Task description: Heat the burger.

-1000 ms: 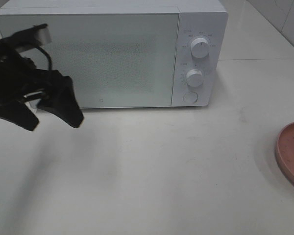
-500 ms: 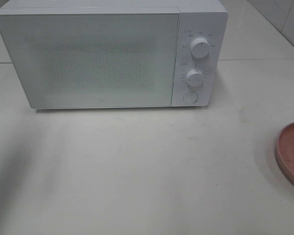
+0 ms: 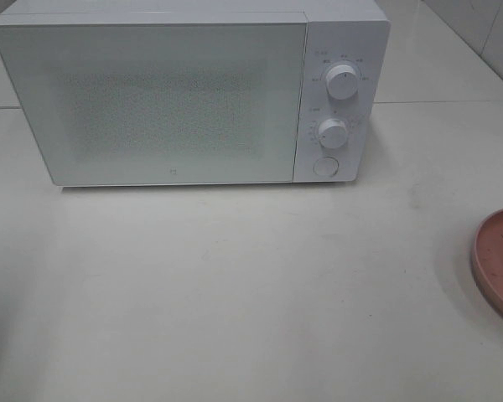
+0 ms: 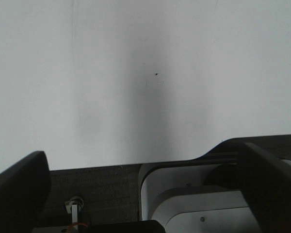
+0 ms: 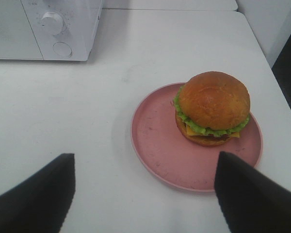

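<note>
Right wrist view is showing the right gripper [image 5: 143,194], fingers spread and empty, facing the burger [image 5: 212,108] on its pink plate [image 5: 155,141], while the microwave [image 3: 189,92] door is apparently sitting shut, so opening it is likely coming first, with the left gripper [image 4: 145,194] also released.

place: kitchen | evidence: microwave [image 3: 193,92] on white counter [image 3: 235,293], tiled wall [image 3: 486,33]

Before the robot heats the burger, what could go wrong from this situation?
1. The microwave door is shut, so carrying the burger over first would leave it nowhere to go.
2. The burger sits off-centre on the pink plate; a sideways grasp might push it off.
3. Squeezing the soft bun may crush the stacked layers.
</note>
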Controlling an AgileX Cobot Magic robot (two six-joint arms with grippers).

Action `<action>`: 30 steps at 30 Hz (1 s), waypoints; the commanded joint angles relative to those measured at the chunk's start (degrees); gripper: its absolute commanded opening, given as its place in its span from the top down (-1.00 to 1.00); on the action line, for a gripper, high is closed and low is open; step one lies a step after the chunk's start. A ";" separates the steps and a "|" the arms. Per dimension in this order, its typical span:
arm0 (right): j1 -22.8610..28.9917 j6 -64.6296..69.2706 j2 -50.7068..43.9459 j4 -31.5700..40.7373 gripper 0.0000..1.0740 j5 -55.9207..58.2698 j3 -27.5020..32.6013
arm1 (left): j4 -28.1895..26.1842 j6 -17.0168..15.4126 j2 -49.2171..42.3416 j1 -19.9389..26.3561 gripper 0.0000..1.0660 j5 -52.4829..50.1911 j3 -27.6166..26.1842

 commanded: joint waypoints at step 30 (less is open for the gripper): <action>-0.17 0.06 -1.49 -0.06 -0.42 -0.29 0.29 | -0.23 -0.52 -49.45 0.00 -0.84 -3.04 7.56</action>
